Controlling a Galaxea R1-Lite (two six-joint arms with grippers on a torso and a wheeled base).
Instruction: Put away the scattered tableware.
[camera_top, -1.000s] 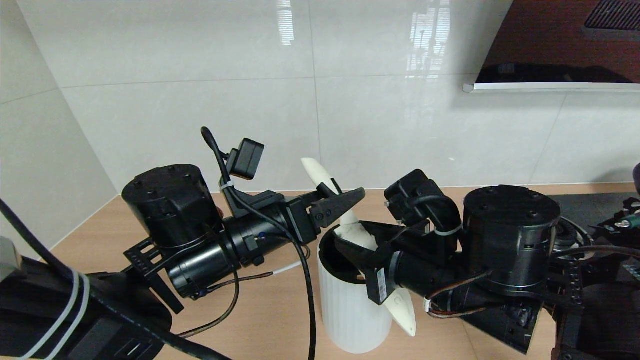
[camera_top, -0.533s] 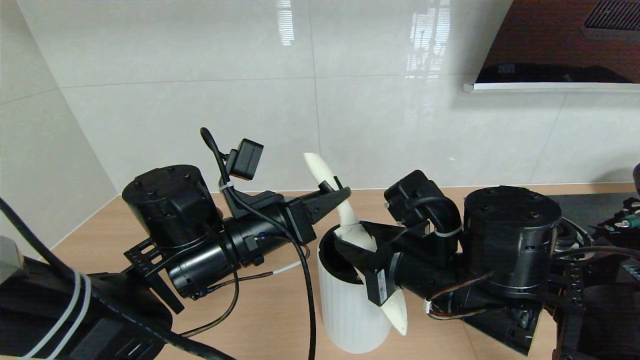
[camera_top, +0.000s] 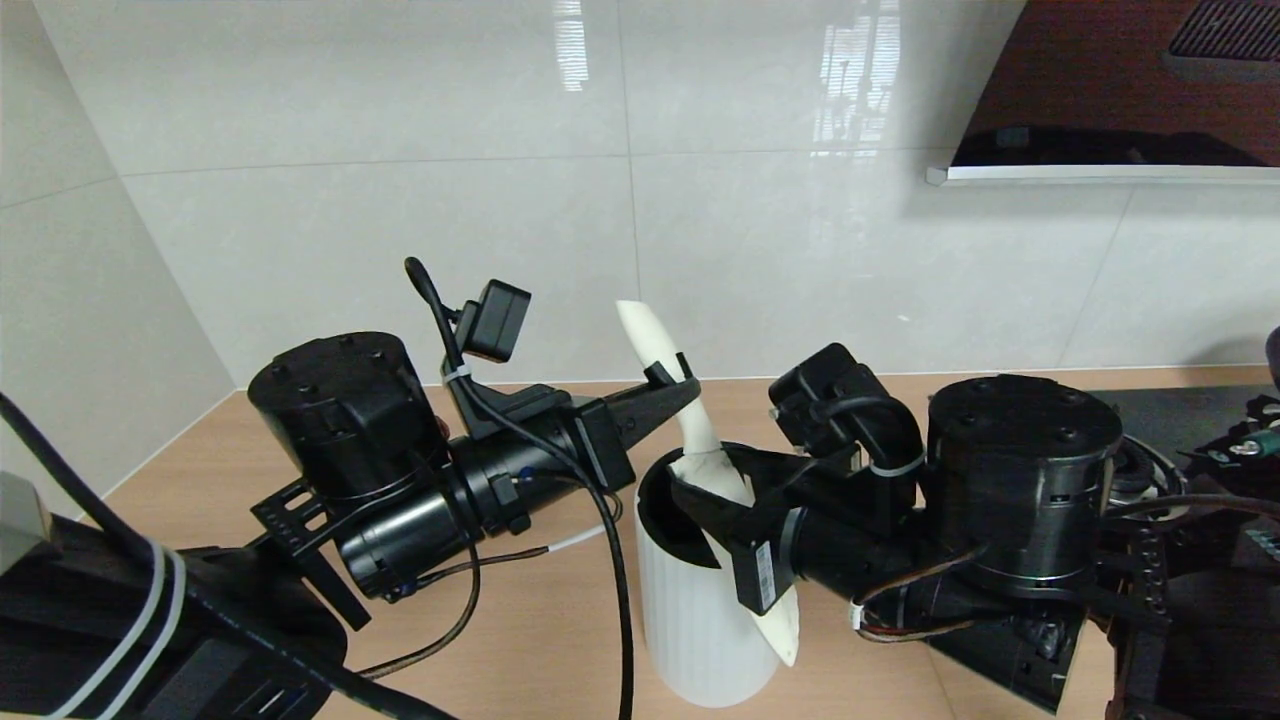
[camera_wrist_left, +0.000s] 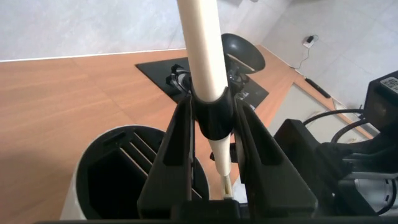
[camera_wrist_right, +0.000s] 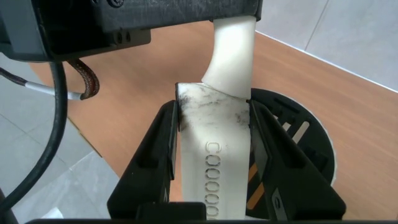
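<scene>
Wood-grain worktop (camera_top: 540, 640), smooth. White ribbed round holder (camera_top: 690, 620), black slotted inside, stands well forward of the back edge. White knife, smudged blade with a row of stamped ovals, is tilted over the holder's mouth. Left gripper (camera_top: 672, 385) is clamped on its round handle and right gripper (camera_top: 715, 495) on its blade. The right gripper's label is too small to read.

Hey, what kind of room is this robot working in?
Most likely a home kitchen: a dark range hood on the glossy tiled wall, a wooden countertop, and a white utensil holder standing on it.
</scene>
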